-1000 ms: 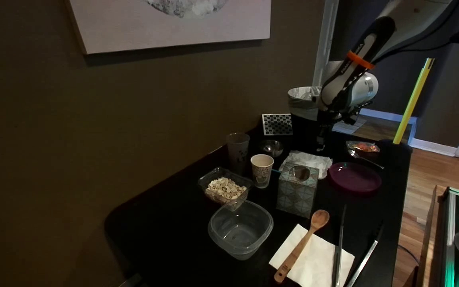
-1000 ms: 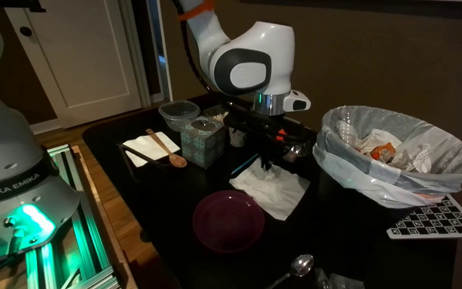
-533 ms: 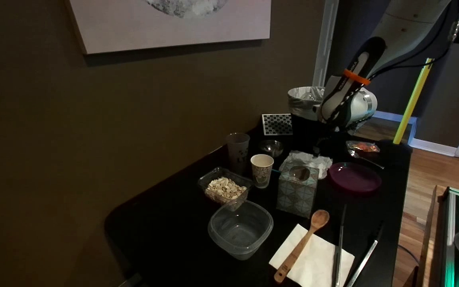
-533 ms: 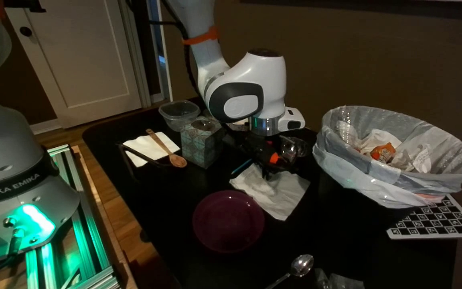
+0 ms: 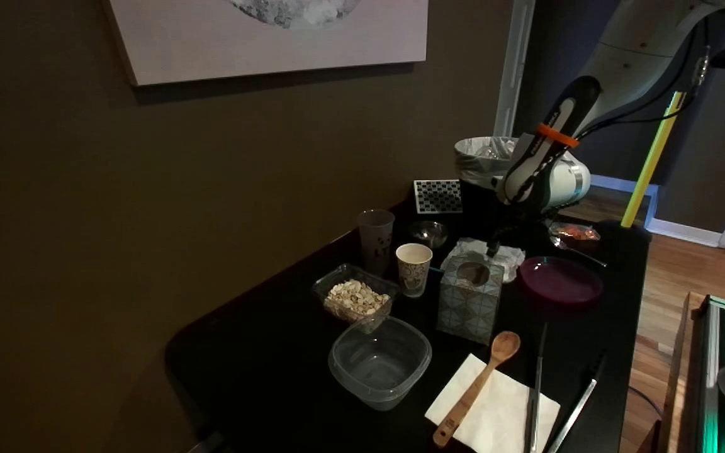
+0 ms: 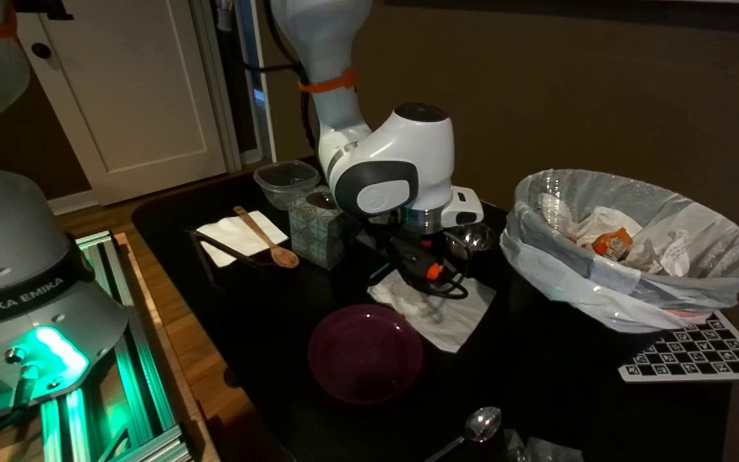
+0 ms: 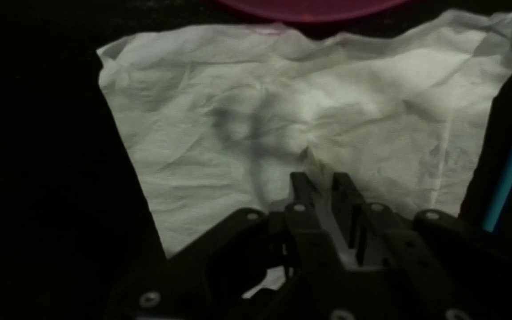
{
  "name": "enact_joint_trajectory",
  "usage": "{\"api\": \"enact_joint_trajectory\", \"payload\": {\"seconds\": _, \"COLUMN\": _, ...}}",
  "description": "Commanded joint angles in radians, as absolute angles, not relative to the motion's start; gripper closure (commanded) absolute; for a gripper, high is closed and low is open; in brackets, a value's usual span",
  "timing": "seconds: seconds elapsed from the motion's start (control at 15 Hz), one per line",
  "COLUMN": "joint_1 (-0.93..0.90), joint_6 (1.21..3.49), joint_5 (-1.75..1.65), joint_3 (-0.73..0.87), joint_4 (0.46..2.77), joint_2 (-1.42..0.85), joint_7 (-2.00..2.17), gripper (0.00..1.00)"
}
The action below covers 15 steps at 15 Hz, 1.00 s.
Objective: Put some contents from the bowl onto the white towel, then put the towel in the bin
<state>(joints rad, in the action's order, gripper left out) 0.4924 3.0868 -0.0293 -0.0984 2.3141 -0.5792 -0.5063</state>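
The white towel (image 6: 456, 321) lies crumpled on the dark table; it also shows in the wrist view (image 7: 171, 111). My gripper (image 7: 320, 178) is over it, with the fingers apart by a narrow gap and a small raised fold of towel between the fingertips. No firm grip on the fold shows. In an exterior view a fingertip (image 5: 493, 248) is at the towel. The bowl (image 5: 330, 277), a small clear container with beige flakes, stands behind the tissue box in an exterior view. The bin (image 6: 555, 282), lined with a pale plastic bag, holds crumpled waste.
A maroon dish (image 6: 366, 356) lies beside the towel. A tissue box (image 5: 471, 308), paper cup (image 5: 413, 270) and small shiny bowl (image 5: 428, 234) stand nearby. A blue pencil (image 7: 511, 178) lies along the towel's edge. A larger clear container (image 5: 380, 365) stands at the table's end.
The arm has come down toward the towel, and the gripper has tilted and moved lower over it. The towel, bowl and bin have not visibly moved.
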Motion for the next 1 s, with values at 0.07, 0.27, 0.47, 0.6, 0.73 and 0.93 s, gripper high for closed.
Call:
{"api": "enact_joint_trajectory", "payload": {"seconds": 0.07, "joint_1": 0.531, "joint_6": 3.124, "joint_5": -0.060, "joint_3": -0.127, "joint_4": 2.277, "joint_2": -0.631, "joint_7": -0.466, "gripper": 0.39}}
{"api": "enact_joint_trajectory", "payload": {"seconds": 0.27, "joint_1": 0.537, "joint_6": 3.109, "joint_5": -0.057, "joint_3": -0.134, "joint_4": 2.272, "joint_2": -0.623, "joint_7": -0.450, "gripper": 0.15}}
{"api": "enact_joint_trajectory", "payload": {"seconds": 0.47, "joint_1": 0.488, "joint_6": 3.106, "joint_5": -0.071, "joint_3": -0.073, "joint_4": 2.268, "joint_2": -0.610, "joint_7": -0.423, "gripper": 0.00}}
{"api": "enact_joint_trajectory", "payload": {"seconds": 0.6, "joint_1": 0.475, "joint_6": 3.091, "joint_5": -0.086, "joint_3": -0.051, "joint_4": 2.266, "joint_2": -0.607, "joint_7": -0.423, "gripper": 0.31}}
{"api": "enact_joint_trajectory", "payload": {"seconds": 0.73, "joint_1": 0.495, "joint_6": 3.085, "joint_5": -0.091, "joint_3": -0.064, "joint_4": 2.262, "joint_2": -0.608, "joint_7": -0.429, "gripper": 0.35}}
{"api": "enact_joint_trajectory", "payload": {"seconds": 0.93, "joint_1": 0.508, "joint_6": 3.083, "joint_5": -0.091, "joint_3": -0.080, "joint_4": 2.263, "joint_2": -0.606, "joint_7": -0.431, "gripper": 0.60}}
